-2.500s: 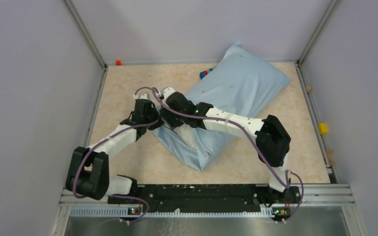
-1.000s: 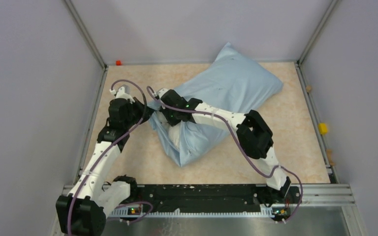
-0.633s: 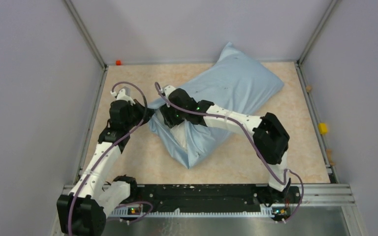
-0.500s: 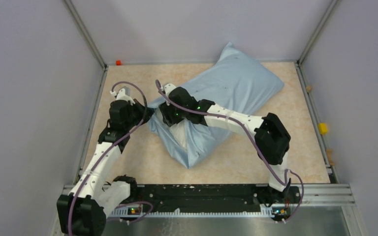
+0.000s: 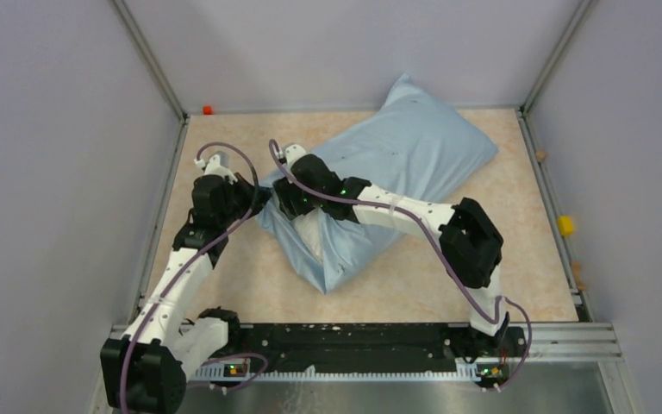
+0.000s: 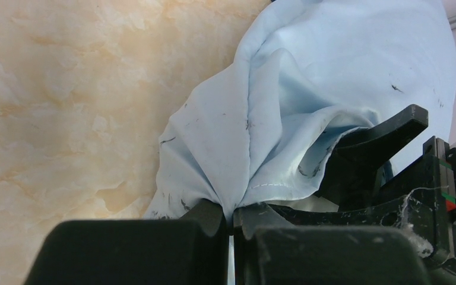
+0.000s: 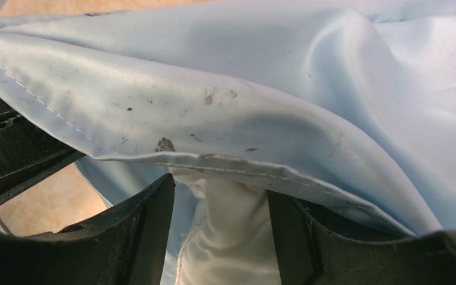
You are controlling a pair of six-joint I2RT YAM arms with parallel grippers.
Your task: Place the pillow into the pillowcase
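Note:
The light-blue pillowcase (image 5: pixel 414 155) lies diagonally across the table middle, puffed by the off-white pillow inside it. A strip of pillow (image 5: pixel 315 235) shows at the case's open near-left end. My left gripper (image 5: pixel 257 200) is shut on the hem of the case opening; in the left wrist view the gripper (image 6: pixel 233 215) pinches bunched blue cloth (image 6: pixel 285 113). My right gripper (image 5: pixel 286 205) reaches into the opening. In the right wrist view its jaws (image 7: pixel 219 205) straddle a bunched fold of pillow (image 7: pixel 233 237) under the case hem (image 7: pixel 243 119).
Grey walls close in the tan table (image 5: pixel 224 276) on three sides. A small orange thing (image 5: pixel 208 109) sits at the back left corner and a yellow one (image 5: pixel 565 225) at the right edge. A black rail (image 5: pixel 345 338) runs along the front.
The left arm has moved up and holds the case's hem there. The case and pillow shifted left. In the last half second the right gripper edged slightly left.

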